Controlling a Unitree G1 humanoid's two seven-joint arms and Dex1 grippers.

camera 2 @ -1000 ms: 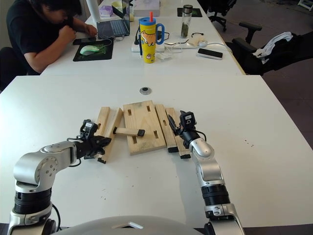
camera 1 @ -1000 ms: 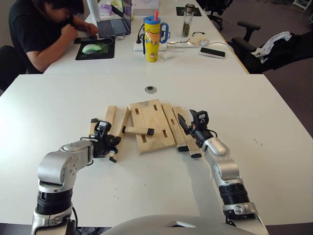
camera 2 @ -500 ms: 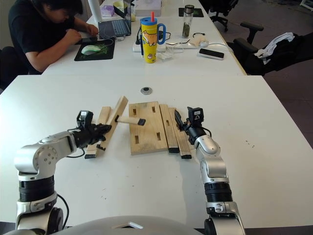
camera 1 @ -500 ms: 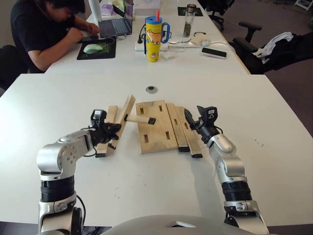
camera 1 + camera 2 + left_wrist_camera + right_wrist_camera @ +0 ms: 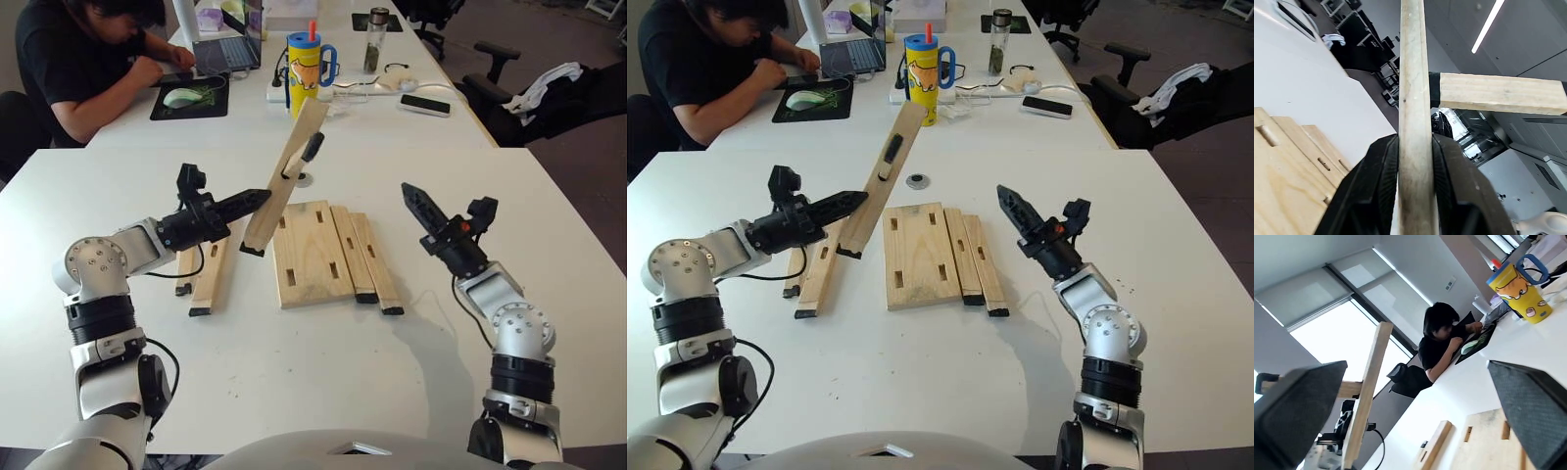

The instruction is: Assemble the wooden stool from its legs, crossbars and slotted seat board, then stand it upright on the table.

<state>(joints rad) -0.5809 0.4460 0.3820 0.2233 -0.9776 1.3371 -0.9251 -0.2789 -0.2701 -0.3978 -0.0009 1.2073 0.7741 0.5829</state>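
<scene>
Wooden leg (image 5: 282, 181) held up at a tilt in the left claw (image 5: 259, 199).
The claw's fingers (image 5: 1388, 171) are clamped on the leg's lower half, and a short crossbar (image 5: 1498, 93) sticks out near its middle. Its black foot sits just beside the left edge of the seat board (image 5: 312, 257); whether it touches the table (image 5: 118, 186) I cannot tell. Two legs (image 5: 364, 257) lie flat just beside the board's right edge, two more pieces (image 5: 208, 276) to its left. The right claw (image 5: 413, 198) hovers spread wide and empty, well to the right of the raised leg.
</scene>
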